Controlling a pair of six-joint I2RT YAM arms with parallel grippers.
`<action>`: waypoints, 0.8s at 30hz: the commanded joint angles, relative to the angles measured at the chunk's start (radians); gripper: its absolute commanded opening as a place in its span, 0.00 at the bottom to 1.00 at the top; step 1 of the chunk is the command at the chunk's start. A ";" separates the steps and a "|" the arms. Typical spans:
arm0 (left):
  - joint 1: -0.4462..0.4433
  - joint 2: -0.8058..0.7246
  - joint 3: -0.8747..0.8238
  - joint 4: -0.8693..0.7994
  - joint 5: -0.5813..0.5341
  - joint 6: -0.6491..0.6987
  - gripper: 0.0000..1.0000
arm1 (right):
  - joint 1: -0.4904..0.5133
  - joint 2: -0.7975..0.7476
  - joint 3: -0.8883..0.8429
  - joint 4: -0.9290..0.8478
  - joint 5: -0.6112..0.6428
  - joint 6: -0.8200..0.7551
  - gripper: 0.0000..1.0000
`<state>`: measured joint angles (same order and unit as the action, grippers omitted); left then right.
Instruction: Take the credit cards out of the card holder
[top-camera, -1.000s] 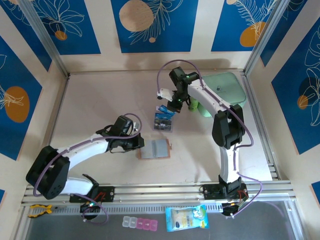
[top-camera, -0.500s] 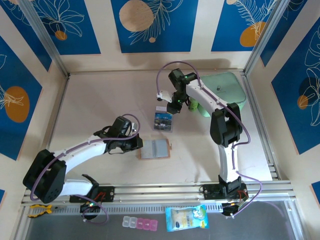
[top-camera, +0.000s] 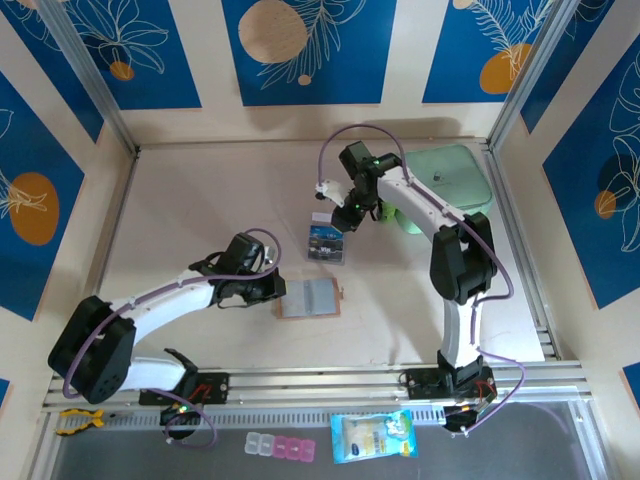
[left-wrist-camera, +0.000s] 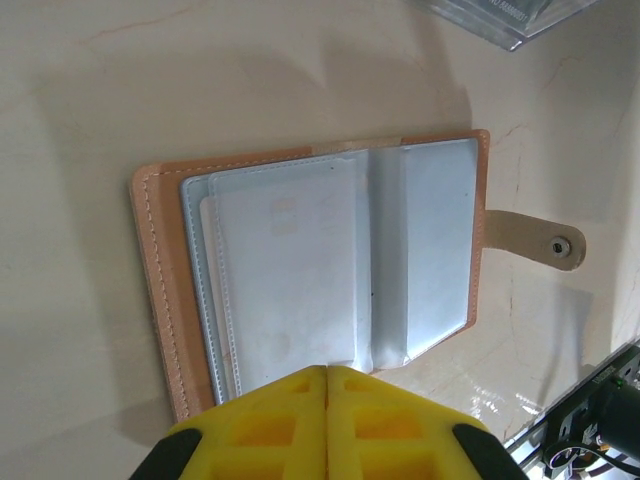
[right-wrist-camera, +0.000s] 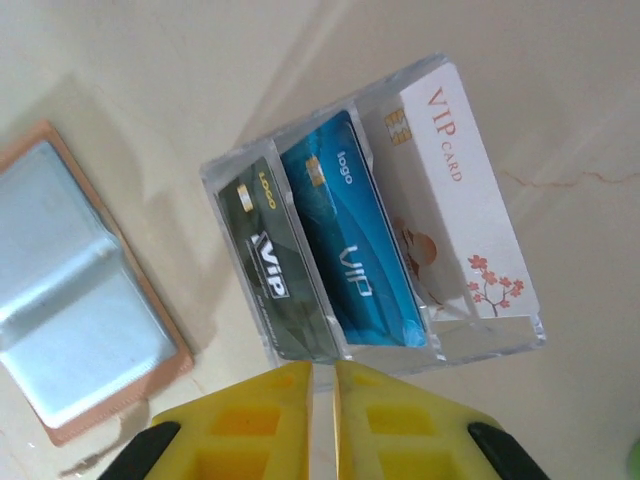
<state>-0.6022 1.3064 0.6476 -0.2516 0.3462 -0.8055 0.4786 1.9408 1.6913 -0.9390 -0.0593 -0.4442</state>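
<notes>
Three plastic credit cards (right-wrist-camera: 350, 240), black, blue and white, stand in a clear acrylic rack (right-wrist-camera: 475, 345) at 12 o'clock from the open tan leather card holder (top-camera: 308, 298). At the rack's 1 o'clock, the right gripper (right-wrist-camera: 322, 372) has its jaws slightly parted and empty. At the holder's 9 o'clock edge, the left gripper (left-wrist-camera: 327, 375) has its jaws pressed together.

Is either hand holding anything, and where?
Right hand holds nothing, slightly open by the credit cards. Left hand is shut at the edge of the card holder; whether it grips it cannot be told.

Left arm (top-camera: 165, 293) and right arm (top-camera: 457, 335) alike: white tubular links between bulky black joints. Lilac cable (top-camera: 352, 127) looped along each. Red wiring at the bases (top-camera: 195, 385), 6 o'clock. Small green light (top-camera: 372, 158) on the right wrist. Fingers (left-wrist-camera: 260, 430) bright yellow, moulded with shallow rectangular pockets, black at outer corners.
</notes>
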 joint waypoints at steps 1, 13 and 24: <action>0.010 0.008 -0.015 0.007 -0.009 0.005 0.08 | 0.009 -0.080 -0.082 0.127 -0.066 0.270 0.14; 0.015 0.005 -0.046 0.017 -0.022 0.023 0.07 | 0.043 -0.241 -0.390 0.383 -0.139 0.867 0.09; 0.018 0.053 -0.077 0.058 -0.018 0.028 0.02 | 0.148 -0.281 -0.520 0.364 -0.188 1.056 0.09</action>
<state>-0.5911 1.3464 0.5892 -0.2134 0.3370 -0.7937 0.6064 1.6825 1.2034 -0.5838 -0.2066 0.5369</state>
